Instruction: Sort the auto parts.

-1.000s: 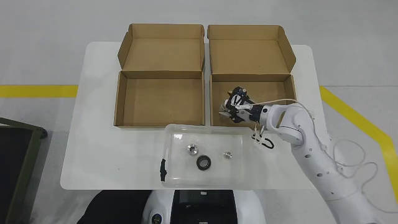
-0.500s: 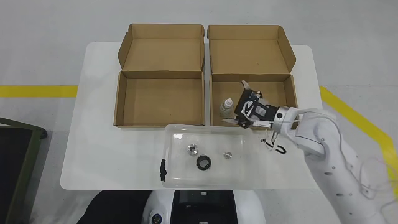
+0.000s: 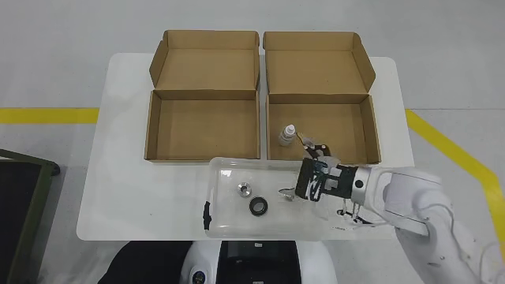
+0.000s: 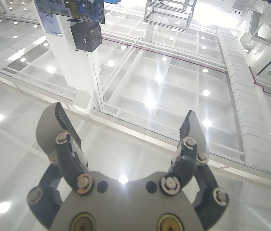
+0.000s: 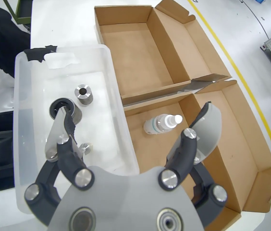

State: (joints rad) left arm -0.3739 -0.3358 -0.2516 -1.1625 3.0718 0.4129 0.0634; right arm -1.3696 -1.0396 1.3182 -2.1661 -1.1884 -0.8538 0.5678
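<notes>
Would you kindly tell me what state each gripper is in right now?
Left gripper: open, holding nothing.
Right gripper: open, holding nothing.

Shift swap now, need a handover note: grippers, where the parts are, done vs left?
Left gripper: open, empty, pointing up at the ceiling.
Right gripper: open, empty, over the right end of the bin.
Done: bottle is in the right box.
Left: cylinder, black ring and small part are in the bin, not yet sorted.
</notes>
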